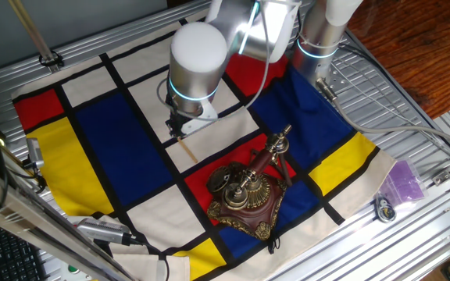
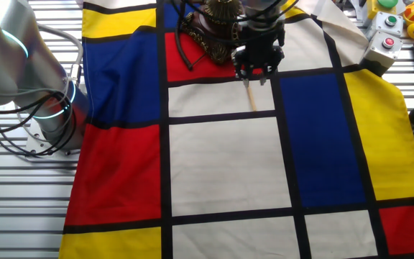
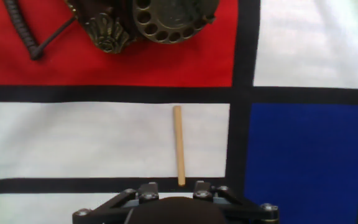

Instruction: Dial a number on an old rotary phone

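The gripper (image 2: 256, 72), once clenched on the thin wooden stick (image 3: 179, 145), should lower its tip squarely into a hole of the old rotary phone's (image 1: 244, 195) dial (image 3: 166, 18).

Approach to dial: open cloth, one cord to the side.
Cloth with a thin wooden stick on it lies between gripper (image 3: 180, 186) and rotary phone (image 3: 160, 15); coiled cord (image 3: 23, 31) lies beside the dial.

table (image 1: 412, 101) | colour-block cloth (image 2: 221, 165) | old rotary phone (image 1: 244, 195) | purple pouch (image 1: 403, 183)
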Controlling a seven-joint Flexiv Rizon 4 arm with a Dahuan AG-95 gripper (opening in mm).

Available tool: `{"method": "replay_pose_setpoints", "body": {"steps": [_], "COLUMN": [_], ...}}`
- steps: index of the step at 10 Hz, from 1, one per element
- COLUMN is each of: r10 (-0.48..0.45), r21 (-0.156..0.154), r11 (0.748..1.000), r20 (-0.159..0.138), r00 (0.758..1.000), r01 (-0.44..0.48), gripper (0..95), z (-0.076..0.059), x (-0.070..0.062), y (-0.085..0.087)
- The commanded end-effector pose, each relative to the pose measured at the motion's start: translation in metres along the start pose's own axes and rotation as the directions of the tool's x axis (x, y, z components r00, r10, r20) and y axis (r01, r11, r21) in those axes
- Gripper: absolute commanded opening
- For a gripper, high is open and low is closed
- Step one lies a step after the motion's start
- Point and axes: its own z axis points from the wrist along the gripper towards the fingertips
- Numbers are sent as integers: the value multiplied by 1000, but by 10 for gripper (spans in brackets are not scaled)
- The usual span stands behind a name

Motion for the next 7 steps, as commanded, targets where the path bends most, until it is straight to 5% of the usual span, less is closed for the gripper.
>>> {"method": "replay_pose_setpoints", "body": {"steps": [1,3,5,7], "r10": [402,478,514,626], "r21": [-109,-171,-181,-211], "r11": [912,875,854,775], "r20": [63,153,151,128], "r00": [913,865,844,769], "r01": [-394,-453,-488,-595], "gripper": [0,0,0,0], "z": [-12,-19,-21,-22], "x": [-23,-26,-22,-18], "y": [-12,-16,-15,-12]}}
